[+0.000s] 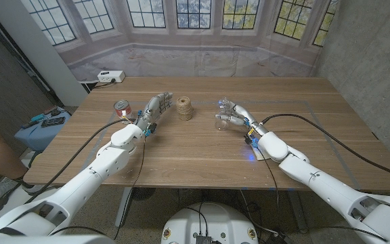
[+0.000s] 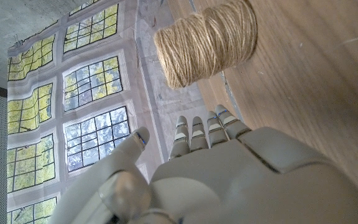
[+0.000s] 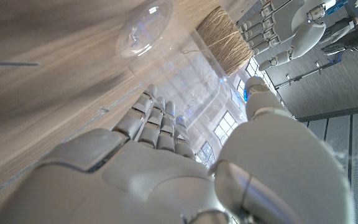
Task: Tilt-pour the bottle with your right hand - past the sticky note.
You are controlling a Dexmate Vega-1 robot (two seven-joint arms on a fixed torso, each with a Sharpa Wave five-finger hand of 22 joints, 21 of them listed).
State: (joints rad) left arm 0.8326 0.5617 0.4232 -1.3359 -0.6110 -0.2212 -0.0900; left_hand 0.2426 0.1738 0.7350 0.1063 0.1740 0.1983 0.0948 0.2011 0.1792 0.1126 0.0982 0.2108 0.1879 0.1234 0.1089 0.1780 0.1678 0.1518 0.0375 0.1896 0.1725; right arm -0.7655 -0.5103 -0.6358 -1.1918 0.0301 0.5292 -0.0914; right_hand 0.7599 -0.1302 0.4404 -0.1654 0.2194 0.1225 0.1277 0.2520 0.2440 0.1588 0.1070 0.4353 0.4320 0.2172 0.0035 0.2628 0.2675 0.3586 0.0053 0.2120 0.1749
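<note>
Clear bottle (image 1: 223, 120) upright between right hand's (image 1: 235, 114) fingers (image 1: 226, 104).

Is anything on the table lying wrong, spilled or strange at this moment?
Nothing looks spilled or damaged. The clear bottle stands in front of the right hand; whether the hand grips it I cannot tell. The twine spool stands upright beside the left hand. No sticky note is clearly visible.
</note>
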